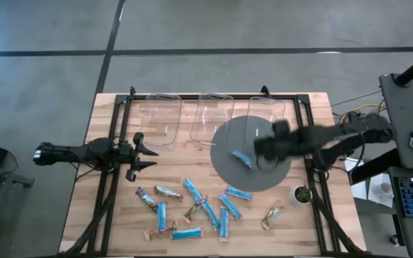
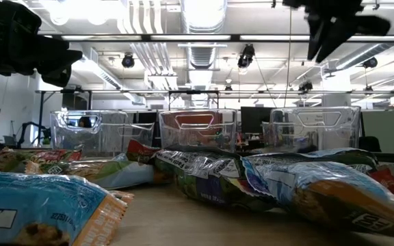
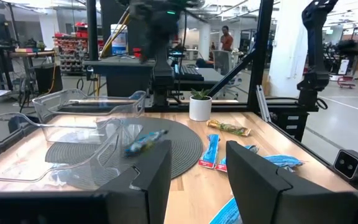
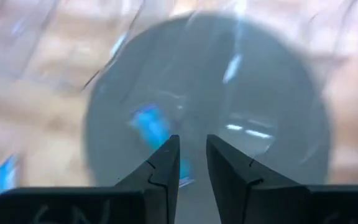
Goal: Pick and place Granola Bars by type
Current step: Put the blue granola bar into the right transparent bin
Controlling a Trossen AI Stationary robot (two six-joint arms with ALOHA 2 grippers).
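Several granola bars [image 1: 192,208], blue, tan and dark, lie scattered flat on the near half of the wooden table. One blue bar [image 1: 241,159] shows over the round grey mat [image 1: 228,175]; it is blurred in the left wrist view [image 3: 145,142]. My right gripper [image 1: 264,148] hovers high above the mat, right beside that bar and pointing steeply down. Its fingers [image 4: 166,158] stand a narrow gap apart with nothing between them. My left gripper [image 1: 148,154] waits open and level at the table's left side.
Three clear bins [image 1: 162,115] [image 1: 212,115] [image 1: 267,111] stand in a row along the far edge, the right one overlapping the mat. A small potted plant [image 1: 301,193] stands near the mat's right edge. Black frame rails [image 1: 106,193] run along both table sides.
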